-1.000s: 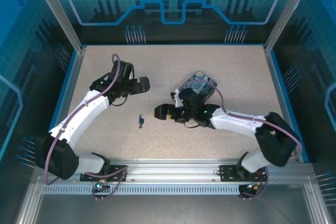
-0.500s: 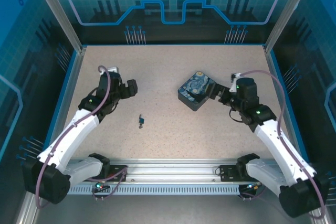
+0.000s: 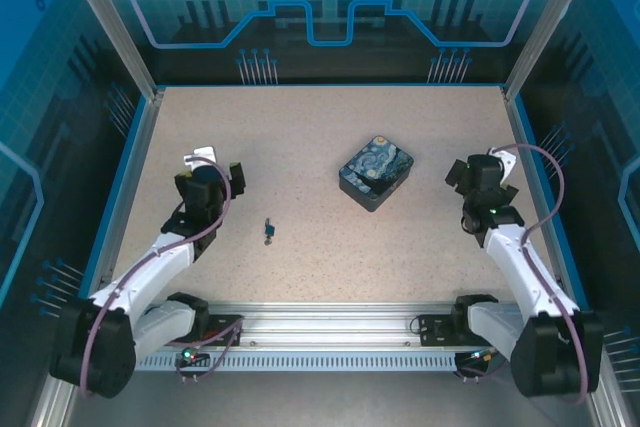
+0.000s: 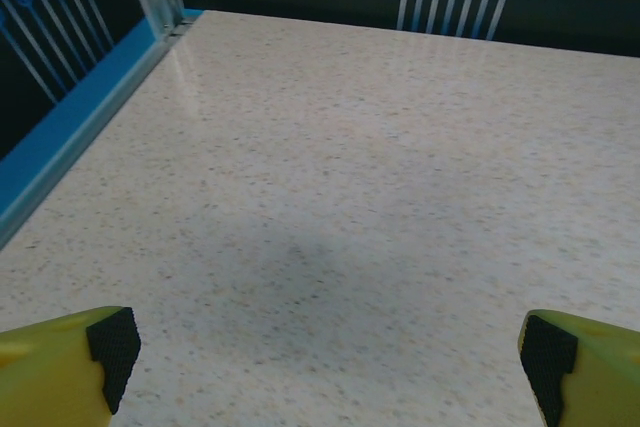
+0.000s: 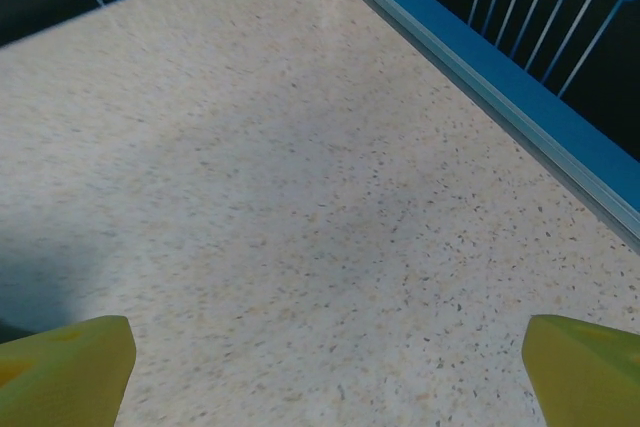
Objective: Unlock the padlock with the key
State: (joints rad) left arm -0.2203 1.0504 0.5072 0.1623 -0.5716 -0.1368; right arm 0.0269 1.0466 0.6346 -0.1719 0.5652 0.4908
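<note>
The small blue padlock, with the key in it, lies flat on the speckled table between the two arms. A blue-and-yellow swirl-painted box (image 3: 376,171) sits right of the middle. My left gripper (image 3: 222,169) is pulled back on the left, apart from the padlock. Its yellow fingers (image 4: 60,372) stand wide open over bare table, the left gripper (image 4: 330,357) holding nothing. My right gripper (image 3: 478,169) hangs right of the box, clear of it. The right gripper (image 5: 325,357) is also open, with nothing between its fingers.
Blue rails border the table (image 3: 300,137): the left rail (image 4: 70,117) runs close beside my left arm, and the right rail (image 5: 500,77) close beside my right arm. Aluminium posts stand at the back corners.
Both arms have drawn back from the middle toward their own sides. The right gripper has left the box, which now sits uncovered. The padlock has not moved.
</note>
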